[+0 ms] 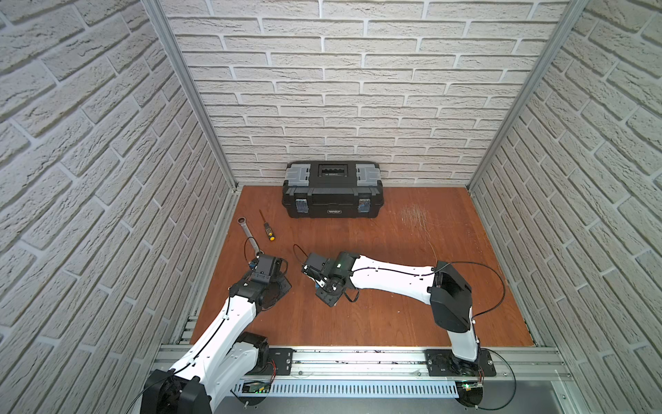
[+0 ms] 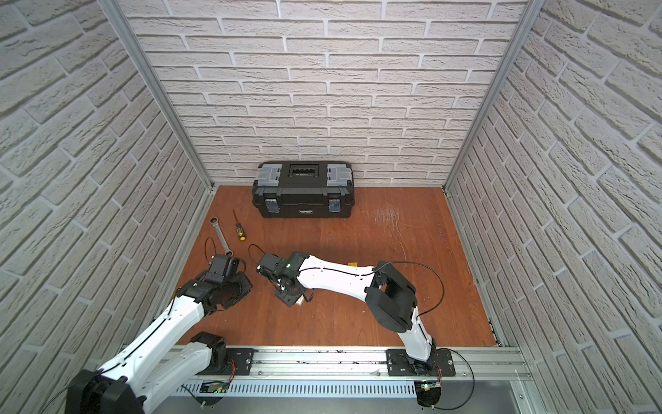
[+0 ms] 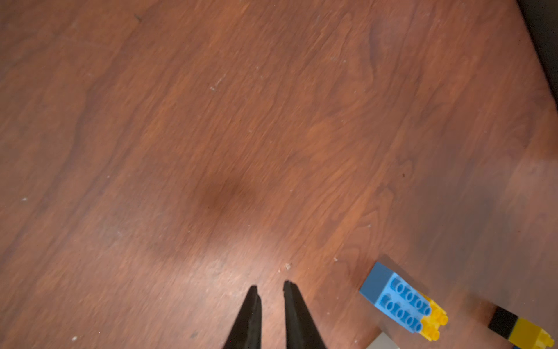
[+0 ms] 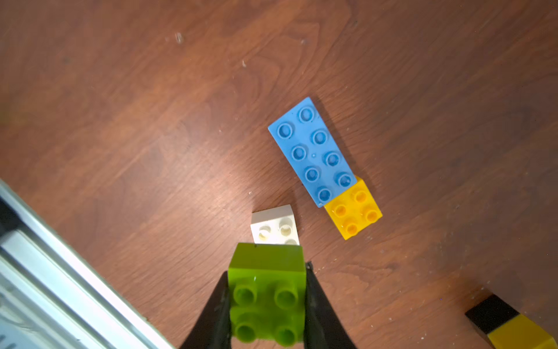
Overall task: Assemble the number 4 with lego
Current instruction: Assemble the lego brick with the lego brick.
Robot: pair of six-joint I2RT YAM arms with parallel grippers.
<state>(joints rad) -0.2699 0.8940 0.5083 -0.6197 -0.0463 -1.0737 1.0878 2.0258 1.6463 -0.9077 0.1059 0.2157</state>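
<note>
Assembly looks barely begun: a long blue studded plastic brick (image 4: pixel 312 151) overlaps a square yellow brick (image 4: pixel 353 211) on the counter (image 4: pixel 120 121). The right pincer (image 4: pixel 267 269) grasps a lime green square brick (image 4: pixel 265 290) above a loose white brick (image 4: pixel 273 226); the left pincer (image 3: pixel 270 285) is slightly parted, empty.

Reaches forward with the left arm (image 1: pixel 229 322), tips its wrist down, holds the left gripper (image 3: pixel 270 285) with tips a narrow gap apart, bends the right arm (image 1: pixel 390 276) at the elbow toward the left one, wrist down too, clamps the right gripper (image 4: pixel 267 269) on the lime green brick (image 4: pixel 265 290)
</note>
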